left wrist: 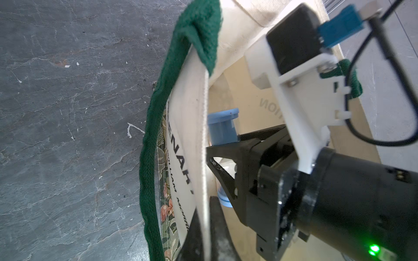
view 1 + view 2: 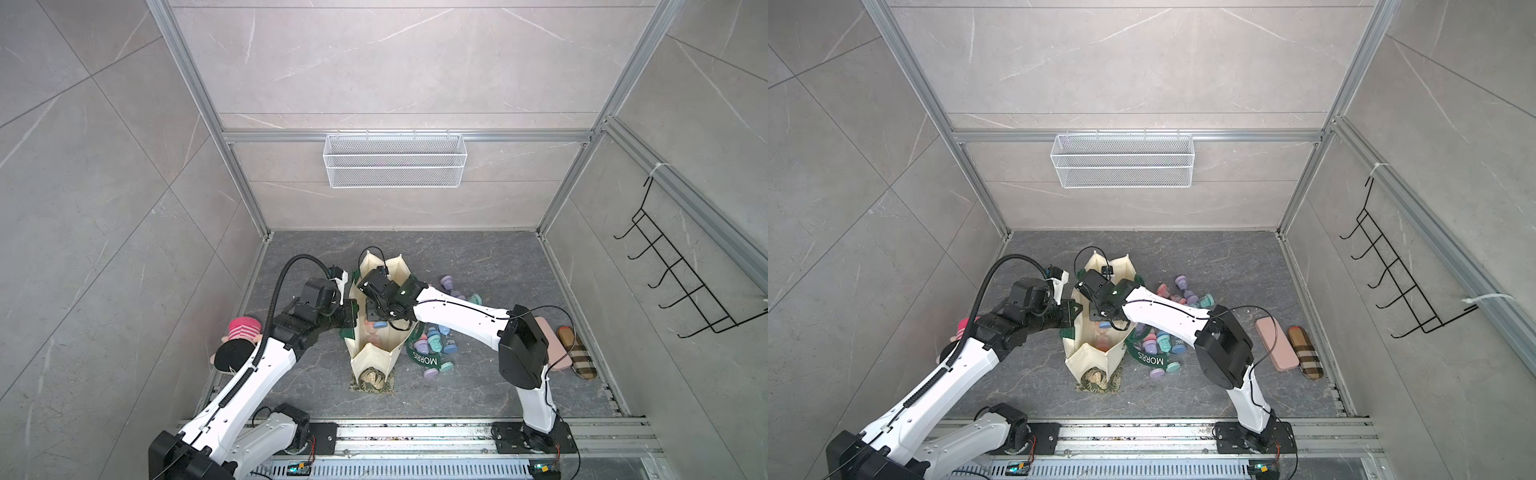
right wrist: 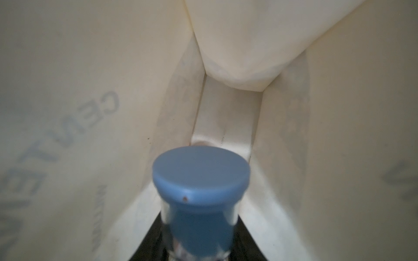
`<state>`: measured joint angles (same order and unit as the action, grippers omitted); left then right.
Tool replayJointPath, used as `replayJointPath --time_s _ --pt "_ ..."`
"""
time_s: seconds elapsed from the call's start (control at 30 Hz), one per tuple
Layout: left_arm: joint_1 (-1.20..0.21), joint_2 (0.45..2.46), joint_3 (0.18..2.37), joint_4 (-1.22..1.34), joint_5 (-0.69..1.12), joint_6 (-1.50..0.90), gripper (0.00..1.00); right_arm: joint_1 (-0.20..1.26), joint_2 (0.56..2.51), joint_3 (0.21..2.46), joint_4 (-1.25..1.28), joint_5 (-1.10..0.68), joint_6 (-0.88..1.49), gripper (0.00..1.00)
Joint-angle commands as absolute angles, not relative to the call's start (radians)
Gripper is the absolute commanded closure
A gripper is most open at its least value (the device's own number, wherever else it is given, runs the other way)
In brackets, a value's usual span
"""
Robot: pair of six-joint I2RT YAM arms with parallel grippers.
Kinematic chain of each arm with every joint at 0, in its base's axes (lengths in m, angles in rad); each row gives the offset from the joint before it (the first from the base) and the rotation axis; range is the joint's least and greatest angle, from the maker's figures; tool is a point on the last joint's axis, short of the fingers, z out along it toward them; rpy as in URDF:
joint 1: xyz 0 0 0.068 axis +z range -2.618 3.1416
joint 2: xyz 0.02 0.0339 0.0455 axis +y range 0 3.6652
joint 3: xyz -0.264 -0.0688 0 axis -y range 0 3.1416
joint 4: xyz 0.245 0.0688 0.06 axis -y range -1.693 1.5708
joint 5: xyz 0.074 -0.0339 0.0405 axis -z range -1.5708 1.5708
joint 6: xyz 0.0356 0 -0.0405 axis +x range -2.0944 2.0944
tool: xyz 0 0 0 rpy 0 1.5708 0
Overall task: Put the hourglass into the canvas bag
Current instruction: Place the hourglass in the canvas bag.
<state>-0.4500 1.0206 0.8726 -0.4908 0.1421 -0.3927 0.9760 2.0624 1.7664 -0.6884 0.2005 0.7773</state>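
White arm links (image 2: 270, 365) w/ blk joints (image 2: 521, 353), blk cables (image 2: 276, 286), green LED (image 1: 373, 243).

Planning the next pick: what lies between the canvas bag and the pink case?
A pile of pastel hourglasses, with the right arm crossing above, in both top views.

Soft, even light fills both top views; the walls (image 2: 83, 208) bow toward the edges. Inside the glowing canvas bag (image 3: 339, 135), the hourglass (image 3: 201, 176) at six o'clock looks blurred.
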Motion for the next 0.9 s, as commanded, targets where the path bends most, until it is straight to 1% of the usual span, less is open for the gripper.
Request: replayJointPath --time_s 0.0,0.13,0.2,0.23,0.3,0.63,0.77,0.87 --pt "-0.455 1.013 0.893 -0.459 0.170 -0.379 1.00 0.981 2.106 1.797 -0.715 0.193 0.808 1.00" --pt "-0.455 1.008 0.890 -0.457 0.169 -0.379 1.00 0.982 2.122 1.789 -0.714 0.187 0.816 0.99" --pt "-0.455 1.011 0.891 -0.458 0.171 -0.380 1.00 0.980 2.121 1.780 -0.707 0.184 0.816 0.80" --pt "-0.455 1.012 0.892 -0.457 0.172 -0.380 1.00 0.981 2.120 1.779 -0.705 0.182 0.814 0.75" --pt "-0.455 1.012 0.891 -0.457 0.176 -0.380 1.00 0.982 2.114 1.774 -0.701 0.182 0.812 0.67" --pt "-0.455 1.006 0.889 -0.456 0.174 -0.381 1.00 0.980 2.057 1.760 -0.699 0.193 0.815 0.46" --pt "-0.455 1.006 0.889 -0.456 0.172 -0.381 1.00 0.981 2.019 1.755 -0.696 0.195 0.808 0.42" --pt "-0.454 1.009 0.890 -0.456 0.174 -0.380 1.00 0.982 1.978 1.753 -0.694 0.192 0.800 0.41"
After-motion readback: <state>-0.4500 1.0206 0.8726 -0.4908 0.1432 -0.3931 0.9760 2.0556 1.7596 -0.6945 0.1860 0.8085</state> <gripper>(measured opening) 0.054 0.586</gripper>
